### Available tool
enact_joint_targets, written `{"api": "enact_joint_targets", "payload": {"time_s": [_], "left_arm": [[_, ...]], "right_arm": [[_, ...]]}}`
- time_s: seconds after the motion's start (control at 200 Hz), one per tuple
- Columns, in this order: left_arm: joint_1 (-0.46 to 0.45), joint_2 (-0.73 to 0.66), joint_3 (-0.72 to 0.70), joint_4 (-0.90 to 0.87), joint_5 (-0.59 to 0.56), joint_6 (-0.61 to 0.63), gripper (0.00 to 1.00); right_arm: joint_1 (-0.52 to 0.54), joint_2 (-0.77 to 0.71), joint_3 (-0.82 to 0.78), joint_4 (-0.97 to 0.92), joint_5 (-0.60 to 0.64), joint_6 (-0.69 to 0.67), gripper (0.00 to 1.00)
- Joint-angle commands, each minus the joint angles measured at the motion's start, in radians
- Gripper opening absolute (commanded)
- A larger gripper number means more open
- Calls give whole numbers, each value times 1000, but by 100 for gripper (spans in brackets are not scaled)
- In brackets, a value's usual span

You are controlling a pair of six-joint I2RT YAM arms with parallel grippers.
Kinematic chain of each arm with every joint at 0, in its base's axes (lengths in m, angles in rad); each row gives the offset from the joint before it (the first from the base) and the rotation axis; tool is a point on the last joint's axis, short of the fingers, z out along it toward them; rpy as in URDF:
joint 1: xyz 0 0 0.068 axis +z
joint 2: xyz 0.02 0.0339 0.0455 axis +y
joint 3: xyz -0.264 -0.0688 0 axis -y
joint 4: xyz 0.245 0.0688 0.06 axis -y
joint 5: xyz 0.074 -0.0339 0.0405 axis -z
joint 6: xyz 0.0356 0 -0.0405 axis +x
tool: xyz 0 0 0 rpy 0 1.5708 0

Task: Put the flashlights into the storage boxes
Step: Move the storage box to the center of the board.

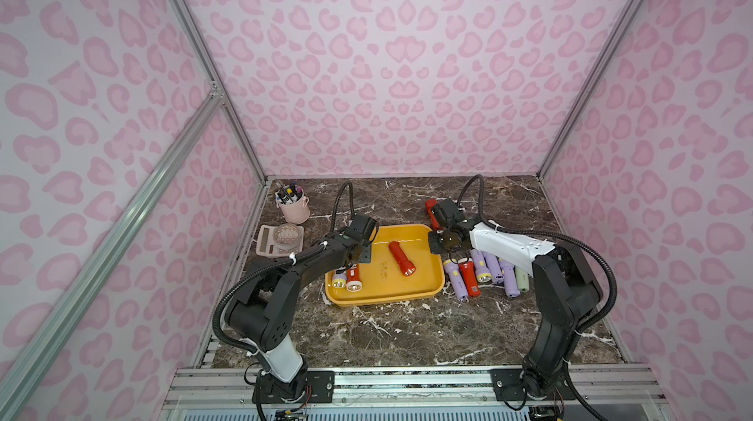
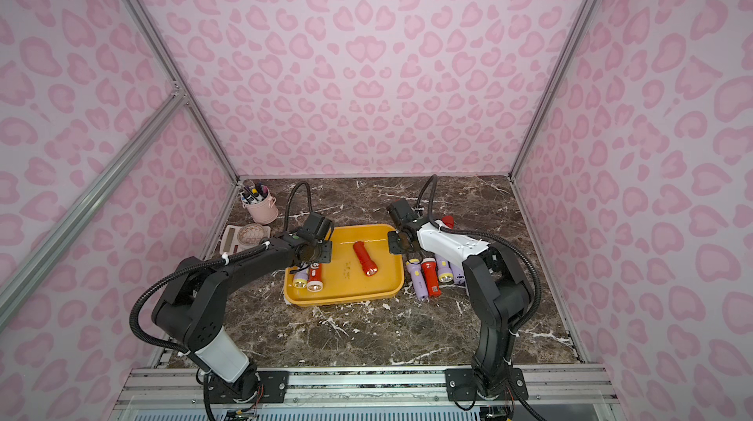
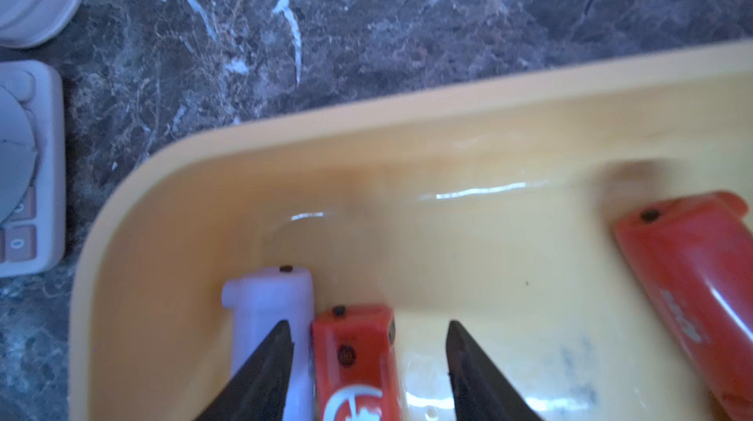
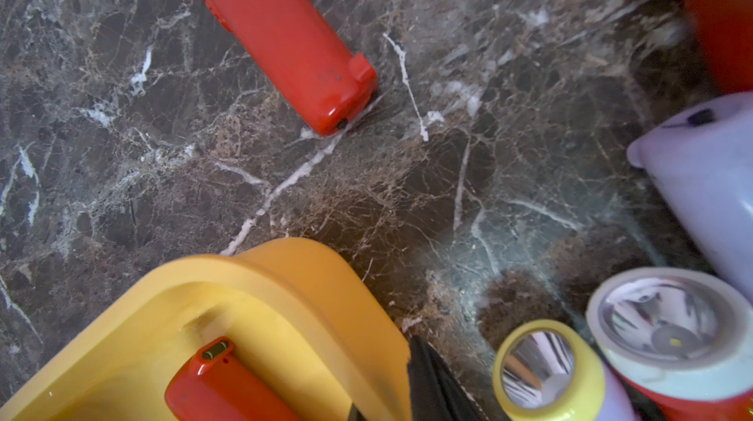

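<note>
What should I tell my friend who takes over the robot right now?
Left gripper: open, low in the yellow tray, straddling a red flashlight, apparently not gripping it.
Right gripper: part shut, pinching the tray's rim near the tray's far corner on the right arm's side.
Done: three flashlights lie in the tray: that red one, a lilac one beside it, and another red one in the middle.
Left: a row of about six on the table beside the tray under the right arm, plus a lone red flashlight farther back.
</note>
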Motion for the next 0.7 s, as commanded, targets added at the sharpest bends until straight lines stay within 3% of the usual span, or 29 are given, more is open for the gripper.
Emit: {"api": "enact_joint_targets", "payload": {"time_s": [0.0, 0.52, 0.695], "left_arm": [[10, 55, 72, 19, 29, 28, 61], [107, 257, 316, 7, 111, 66, 60], [108, 230, 327, -11, 157, 57, 60]], "right_arm": [[-1, 13, 4, 3, -12, -8, 26], [-27, 33, 48, -11, -44, -26, 28], [-24, 34, 70, -22, -56, -45, 38]]}}
